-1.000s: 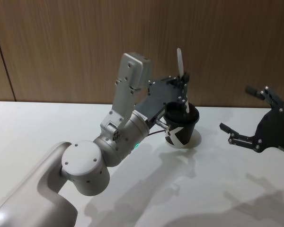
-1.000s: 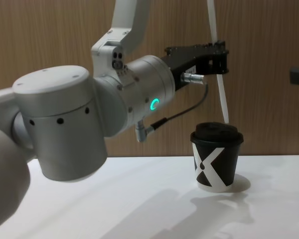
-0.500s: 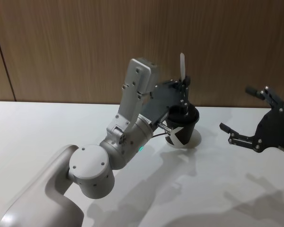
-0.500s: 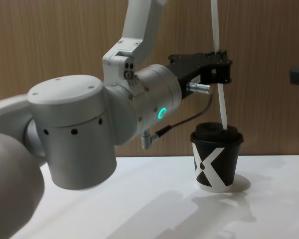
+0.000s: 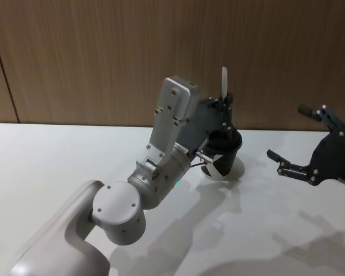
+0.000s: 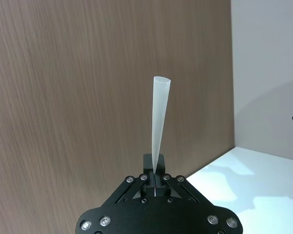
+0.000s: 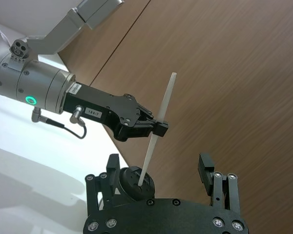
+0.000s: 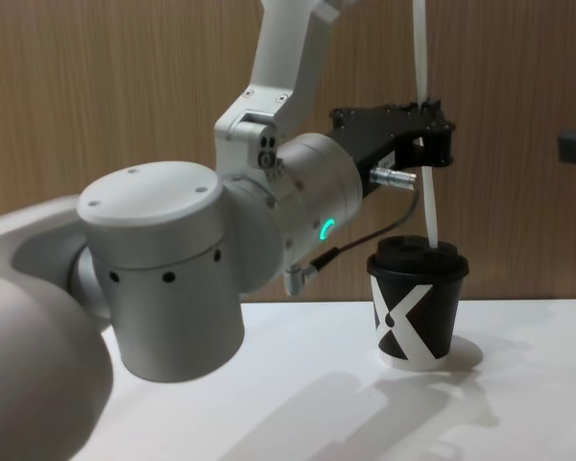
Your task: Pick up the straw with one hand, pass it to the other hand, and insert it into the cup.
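Chest view: your left hand [image 8: 425,144] pinches the white straw [image 8: 428,197] mid-length, upright, its lower tip touching the black cup [image 8: 416,303] lid directly below. Right hand [image 5: 310,144] sits open, well apart.

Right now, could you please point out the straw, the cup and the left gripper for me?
straw [image 8: 429,206], chest view, on its shaft below the gripper.
cup [image 8: 415,322], chest view, on its black side wall.
left gripper [image 8: 430,144], chest view, where it clamps the straw.

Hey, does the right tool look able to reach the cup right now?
Probably not cleanly: the left tool holds the straw directly over the cup, blocking the top, while the right tool sits open off to its side.
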You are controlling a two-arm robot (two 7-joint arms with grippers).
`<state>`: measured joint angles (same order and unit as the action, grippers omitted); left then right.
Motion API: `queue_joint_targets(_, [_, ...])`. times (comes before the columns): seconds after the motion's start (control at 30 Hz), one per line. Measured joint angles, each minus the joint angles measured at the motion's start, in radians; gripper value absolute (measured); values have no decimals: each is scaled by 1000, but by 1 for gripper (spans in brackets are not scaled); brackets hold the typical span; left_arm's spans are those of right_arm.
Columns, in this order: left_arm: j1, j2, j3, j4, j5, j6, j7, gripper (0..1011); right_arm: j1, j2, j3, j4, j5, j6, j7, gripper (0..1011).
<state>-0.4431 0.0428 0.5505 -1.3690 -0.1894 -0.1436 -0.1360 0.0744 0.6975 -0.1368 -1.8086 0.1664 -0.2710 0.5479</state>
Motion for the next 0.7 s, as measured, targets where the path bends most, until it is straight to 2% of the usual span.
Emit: queue_joint_targets(0.7, [7,-35,-9,15,31,-5,25,11,0,0,0,0,0,0,0,1001])
